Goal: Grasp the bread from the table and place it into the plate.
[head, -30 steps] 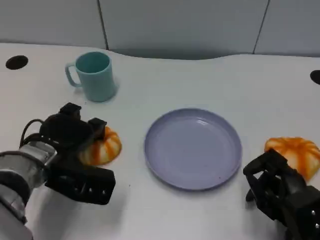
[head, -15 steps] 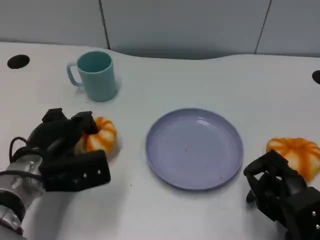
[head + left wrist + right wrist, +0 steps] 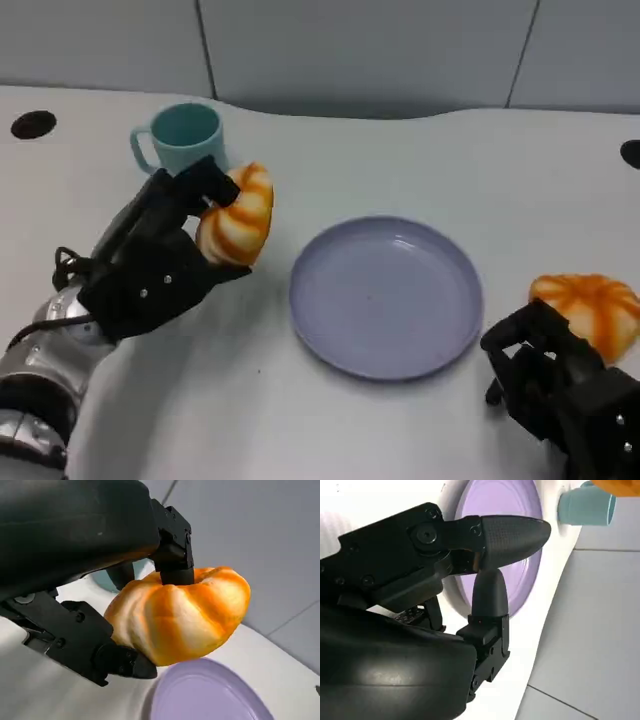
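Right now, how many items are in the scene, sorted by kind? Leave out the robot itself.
Bread: 2, one held by the left robot hand above the table, one lying by the right robot hand
Plate: 1
Cup: 1
Total: 4

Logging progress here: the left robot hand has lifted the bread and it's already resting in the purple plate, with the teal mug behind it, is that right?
Not quite. The left robot hand holds the bread in the air, beside the purple plate, not resting in it; the head view shows the plate bare. The teal mug is behind, as you said.
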Tool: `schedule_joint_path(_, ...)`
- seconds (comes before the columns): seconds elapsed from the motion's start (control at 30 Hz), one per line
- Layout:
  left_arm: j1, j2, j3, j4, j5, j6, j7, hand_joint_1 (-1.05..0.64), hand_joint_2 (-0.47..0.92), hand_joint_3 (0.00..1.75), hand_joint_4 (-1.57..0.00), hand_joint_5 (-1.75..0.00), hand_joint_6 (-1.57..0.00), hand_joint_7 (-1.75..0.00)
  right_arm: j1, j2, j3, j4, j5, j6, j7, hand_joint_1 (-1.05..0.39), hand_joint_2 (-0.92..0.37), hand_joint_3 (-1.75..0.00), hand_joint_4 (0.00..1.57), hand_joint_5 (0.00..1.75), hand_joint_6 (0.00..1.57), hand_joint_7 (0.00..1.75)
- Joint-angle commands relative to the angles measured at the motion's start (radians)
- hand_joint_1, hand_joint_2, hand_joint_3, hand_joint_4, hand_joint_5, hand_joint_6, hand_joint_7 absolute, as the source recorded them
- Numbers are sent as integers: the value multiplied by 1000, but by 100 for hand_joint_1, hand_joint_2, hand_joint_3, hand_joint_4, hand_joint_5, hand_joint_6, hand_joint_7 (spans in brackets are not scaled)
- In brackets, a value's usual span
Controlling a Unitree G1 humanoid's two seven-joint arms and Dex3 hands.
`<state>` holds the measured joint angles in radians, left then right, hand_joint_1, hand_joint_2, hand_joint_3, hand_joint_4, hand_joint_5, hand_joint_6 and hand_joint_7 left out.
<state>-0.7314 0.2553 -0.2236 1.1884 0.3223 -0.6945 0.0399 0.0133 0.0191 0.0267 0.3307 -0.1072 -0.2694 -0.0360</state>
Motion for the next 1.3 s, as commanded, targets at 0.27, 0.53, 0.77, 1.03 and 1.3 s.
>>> schedule_joint_path(0.27,-240,-201,-213,37,221,129,-38,-14,66,51,-85,-175,-62,-175,-5,1,19,-7,-19,-3,-16,-28,-92,-42,64,175,37,173)
schedule_joint_path(0.53,-271,-254,-307,70,329,177,26,-13,62,68,-88,-175,-64,-175,15,20,41,-51,-31,41,-28,-26,-92,-42,60,175,37,174)
schedule_joint_path(0.77,-290,-244,-382,78,408,198,56,-35,59,54,-69,-175,-48,-175,24,15,55,-64,-50,39,-37,-26,-92,-43,58,175,36,175)
schedule_joint_path(1.03,-323,-223,-429,90,443,195,-37,-77,90,10,-4,-54,-13,-46,31,22,56,-73,-43,54,-41,-27,-92,-44,54,175,35,175)
schedule_joint_path(1.3,-340,-216,-429,89,441,199,-39,-91,92,18,0,0,0,-22,25,18,57,-70,-46,53,-45,-26,-92,-44,54,175,35,175)
